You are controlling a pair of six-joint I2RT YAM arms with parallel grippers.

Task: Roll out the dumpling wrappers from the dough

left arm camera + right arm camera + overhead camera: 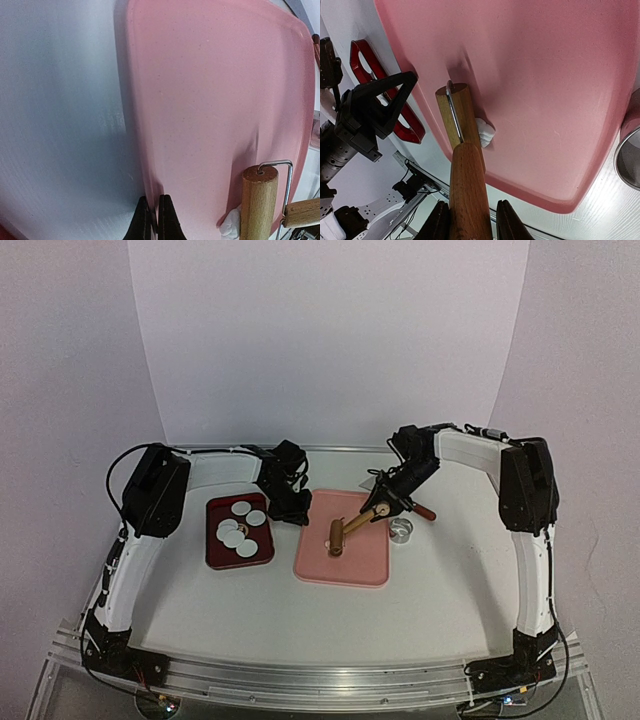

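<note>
Two tools are out over the desk [450,590]. The right tool [470,220] is grasping the wooden handle of a rolling pin [460,115], with one finger on each side of the handle. Ahead of that tool the pin slants down to a pink tray [545,75], and its roller rests on the tray's surface.

The dough [485,132], a small soft white lump, lies on the pink tray touching the roller's side, near the end closest to the right tool. Part of it looks tucked under the wood.

The left tool [155,216] is clenched with the pink tray's rim between its fingers. Its tip is at the pink tray's left rim, across the tray from the right tool.

On the far side of the left tool from the pin, a dark red tray [213,540] sits on the desk close by. It holds the dumpling wrappers [233,538], about five thin round white discs lying close together, a couple of them touching.

A small metal ring [402,531] stands on the desk just beside the pink tray's right edge, close under the right tool.
</note>
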